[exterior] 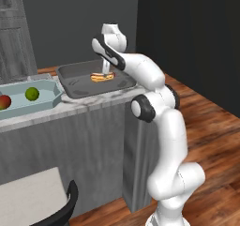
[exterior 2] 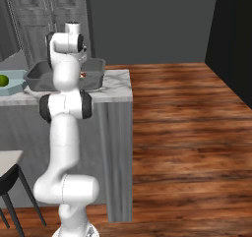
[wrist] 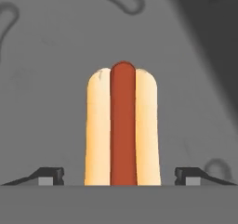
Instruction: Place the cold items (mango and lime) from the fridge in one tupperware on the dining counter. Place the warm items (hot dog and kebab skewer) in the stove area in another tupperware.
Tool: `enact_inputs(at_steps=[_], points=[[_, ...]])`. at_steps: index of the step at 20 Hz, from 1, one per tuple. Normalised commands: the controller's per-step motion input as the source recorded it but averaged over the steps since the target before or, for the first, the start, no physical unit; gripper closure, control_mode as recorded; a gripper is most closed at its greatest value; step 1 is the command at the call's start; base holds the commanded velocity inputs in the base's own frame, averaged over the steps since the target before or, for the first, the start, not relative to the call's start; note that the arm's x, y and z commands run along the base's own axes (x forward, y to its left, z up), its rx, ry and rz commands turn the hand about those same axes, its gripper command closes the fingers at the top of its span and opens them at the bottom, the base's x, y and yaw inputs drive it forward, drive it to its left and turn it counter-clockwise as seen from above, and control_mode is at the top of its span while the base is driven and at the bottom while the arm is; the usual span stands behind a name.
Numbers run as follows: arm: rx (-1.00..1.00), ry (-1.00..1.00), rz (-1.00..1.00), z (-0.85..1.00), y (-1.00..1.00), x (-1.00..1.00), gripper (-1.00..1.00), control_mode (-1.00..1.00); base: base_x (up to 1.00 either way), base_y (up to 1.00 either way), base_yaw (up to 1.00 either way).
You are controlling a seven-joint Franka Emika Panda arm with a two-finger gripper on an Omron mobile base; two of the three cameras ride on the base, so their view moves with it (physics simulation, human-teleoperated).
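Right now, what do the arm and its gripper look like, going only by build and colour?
The arm is a chain of rounded glossy white segments with dark grey to black rings at its joints, rising from a white base. No cables can be made out, but small dark markings show on the base. The gripper ends in two small dark fingertips with lighter grey pads, wedge-shaped in the hand view.

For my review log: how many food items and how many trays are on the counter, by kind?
Hot dog: 1
Mango: 1
Lime: 1
Pale blue-green tray: 1
Dark grey tray: 1
Total: 5
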Motion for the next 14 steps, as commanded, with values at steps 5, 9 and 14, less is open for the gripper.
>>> enact_inputs(at_steps=[5,9,14], points=[[-0.10,-0.01,-0.06,0.70,0.00,-0.20,-1.00,-1.00,0.00,0.00,0.00],[-0.06,0.00,-0.26,0.63,-0.25,-0.40,-1.00,-1.00,0.00,0.00,0.00],[0.00,-0.02,-0.35,0.39,-0.77,-0.96,-1.00,-1.00,0.00,0.00,0.00]])
